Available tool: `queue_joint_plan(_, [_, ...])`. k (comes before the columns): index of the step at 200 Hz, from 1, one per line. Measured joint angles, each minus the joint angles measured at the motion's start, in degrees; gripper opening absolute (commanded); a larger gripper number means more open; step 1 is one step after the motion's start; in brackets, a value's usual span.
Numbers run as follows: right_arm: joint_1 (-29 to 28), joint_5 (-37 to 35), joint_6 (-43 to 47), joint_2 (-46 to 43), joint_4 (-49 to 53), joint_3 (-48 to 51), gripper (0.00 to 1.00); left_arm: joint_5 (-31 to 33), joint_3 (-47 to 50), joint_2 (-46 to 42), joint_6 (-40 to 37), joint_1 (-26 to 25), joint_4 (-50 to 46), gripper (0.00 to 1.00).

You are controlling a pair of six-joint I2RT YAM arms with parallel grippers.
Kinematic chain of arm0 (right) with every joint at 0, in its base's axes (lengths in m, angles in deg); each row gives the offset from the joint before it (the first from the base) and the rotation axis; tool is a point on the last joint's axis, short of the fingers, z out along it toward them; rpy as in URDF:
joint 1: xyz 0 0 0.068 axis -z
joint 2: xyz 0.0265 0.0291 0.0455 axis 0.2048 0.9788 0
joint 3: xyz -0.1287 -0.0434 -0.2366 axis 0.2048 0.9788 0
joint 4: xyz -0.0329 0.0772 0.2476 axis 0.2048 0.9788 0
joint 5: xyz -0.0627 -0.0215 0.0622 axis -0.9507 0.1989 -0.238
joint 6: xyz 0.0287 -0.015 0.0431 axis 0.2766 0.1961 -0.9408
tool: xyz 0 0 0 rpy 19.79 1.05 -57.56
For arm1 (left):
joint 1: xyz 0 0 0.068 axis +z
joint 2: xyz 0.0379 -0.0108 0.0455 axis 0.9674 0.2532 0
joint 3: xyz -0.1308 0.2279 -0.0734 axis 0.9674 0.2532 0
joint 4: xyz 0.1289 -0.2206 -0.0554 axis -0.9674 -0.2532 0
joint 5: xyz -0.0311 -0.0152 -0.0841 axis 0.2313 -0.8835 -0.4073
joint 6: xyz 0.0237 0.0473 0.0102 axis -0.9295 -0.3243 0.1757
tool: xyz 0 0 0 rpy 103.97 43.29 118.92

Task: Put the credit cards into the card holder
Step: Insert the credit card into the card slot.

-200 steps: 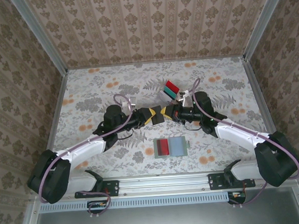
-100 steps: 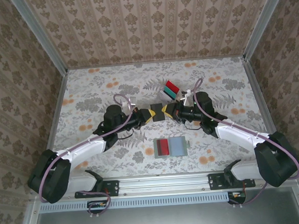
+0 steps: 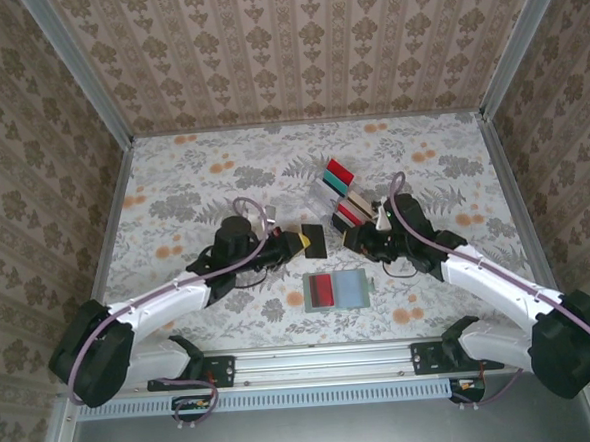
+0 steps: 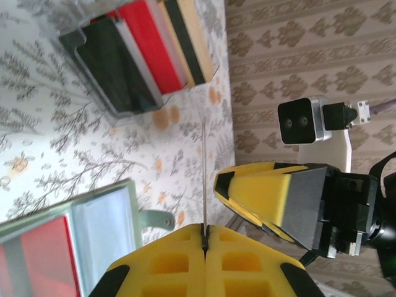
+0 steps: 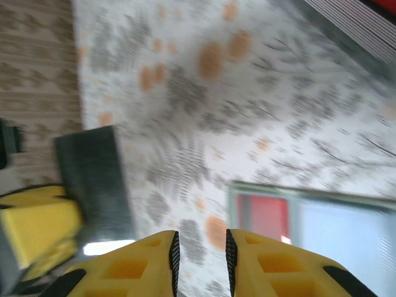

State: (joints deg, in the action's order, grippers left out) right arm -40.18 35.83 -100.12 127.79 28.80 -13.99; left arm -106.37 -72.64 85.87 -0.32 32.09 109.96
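Observation:
A black credit card [image 3: 315, 241] sticks out of my left gripper [image 3: 297, 243], which is shut on its near edge above the table. In the left wrist view the card [image 4: 204, 176] shows edge-on as a thin line pinched between the yellow fingers [image 4: 167, 263]. My right gripper [image 3: 353, 240] stands just right of the card, apart from it, open with nothing between its pads [image 5: 175, 253]. The card holder [image 3: 337, 291] lies open and flat in front of both grippers, with a red card [image 3: 322, 289] in its left pocket. The right wrist view shows the black card [image 5: 93, 179] and the holder [image 5: 322, 216].
A clear slotted rack [image 3: 340, 191] with several more cards, red, teal, beige and black, stands behind the right gripper. In the left wrist view the rack [image 4: 139, 49] is at the top. Flower-patterned walls close the table's sides and back.
The two grippers met over the black card; the left one shut on it and the right one let go. Both arms then drew apart and toward the near side.

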Motion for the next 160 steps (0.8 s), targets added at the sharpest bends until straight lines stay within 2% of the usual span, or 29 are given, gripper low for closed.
queue_joint_plan(32, [-3.3, -3.6, 3.6, 2.3, 7.5, -0.1, 0.32, 3.7, 1.0, -0.1, -1.1, -4.5, -2.3, 0.00])
queue_joint_plan(75, [-9.5, -10.3, 6.3, 12.9, 15.4, -5.6, 0.31, 6.8, 1.5, 2.9, -1.3, -7.8, -2.7, 0.00])
queue_joint_plan(112, [-9.6, -16.3, 7.1, 14.8, 20.1, -7.0, 0.31, 7.9, 1.5, 5.9, -1.3, -9.2, -2.5, 0.00])
queue_joint_plan(160, [-9.2, -19.0, 7.3, 14.8, 22.3, -5.4, 0.30, 8.1, 1.5, 8.9, -1.3, -10.3, -0.4, 0.00])
